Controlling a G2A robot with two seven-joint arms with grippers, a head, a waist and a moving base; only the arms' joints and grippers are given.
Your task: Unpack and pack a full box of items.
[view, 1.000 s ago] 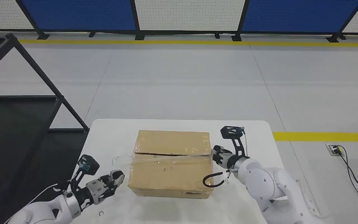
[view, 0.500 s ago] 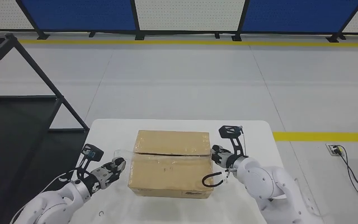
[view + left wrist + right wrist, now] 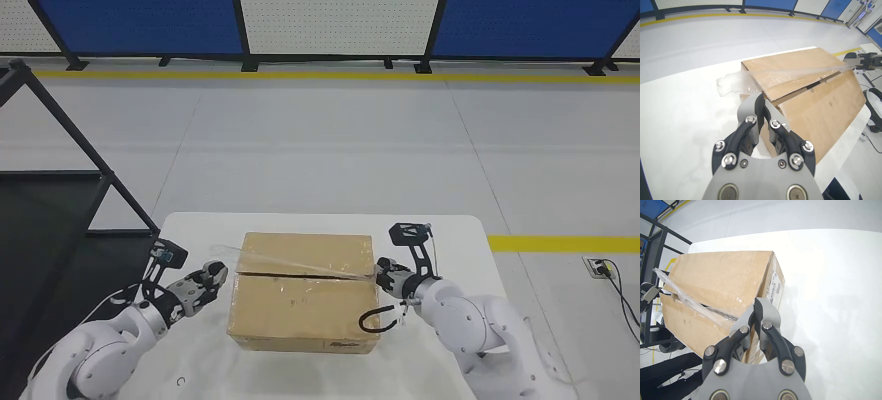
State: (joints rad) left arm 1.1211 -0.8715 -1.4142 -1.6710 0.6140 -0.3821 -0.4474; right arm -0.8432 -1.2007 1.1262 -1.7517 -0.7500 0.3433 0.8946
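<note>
At the table's [image 3: 300, 225] left end I've got the left gripper [image 3: 212, 280] [image 3: 761, 100] just off the box's short side, fingers pressed together but empty, just short of the loose end of the tape strip [image 3: 300, 264] [image 3: 791, 73]. A crumpled wad of that same clear tape [image 3: 728, 87] bunches just past the fingertips. The strip is lifted off the cardboard and runs loosely at a slant over the far flap toward the other arm. The box [image 3: 300, 310] [image 3: 819, 113] [image 3: 719, 275] sits mid-table, long side facing me, flaps down but with a dark gap open along the seam (tape residue is glinting on both flaps). At its right end is a printed label [image 3: 775, 285] on the short face. The right gripper [image 3: 385, 280] [image 3: 755, 306] is up against that end's top edge, pads closed with no gap showing. The strip [image 3: 687, 300] comes in right beside its fingers, but I can't tell whether it's actually pinched between them.
</note>
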